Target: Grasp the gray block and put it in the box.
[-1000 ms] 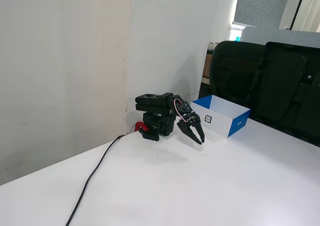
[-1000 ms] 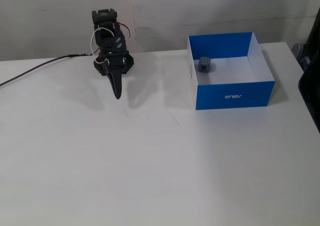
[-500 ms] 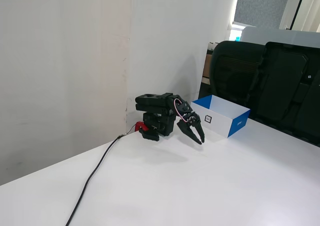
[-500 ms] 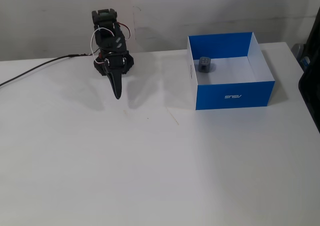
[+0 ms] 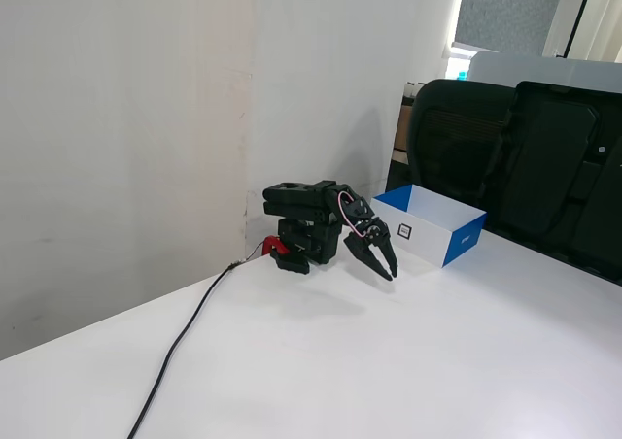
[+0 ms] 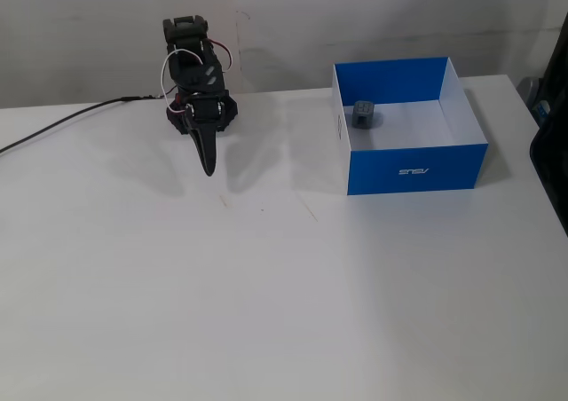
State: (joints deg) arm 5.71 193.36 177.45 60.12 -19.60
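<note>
In a fixed view from above, you can see the small gray cube block with a dark mark [image 6: 364, 114] already lying inside the shallow blue cardboard box with a white interior [image 6: 415, 168], at its far left corner. Nothing has shifted over the past second: block, box and arm sit exactly as they did. Your black two-finger gripper [image 6: 208, 165] points down over the white table [image 6: 284, 294], well left of the box, holding nothing. Its jaws look closed in both fixed views, though the side view [image 5: 389, 270] is small, so treat that as probable. Judged from this, the placement is done.
</note>
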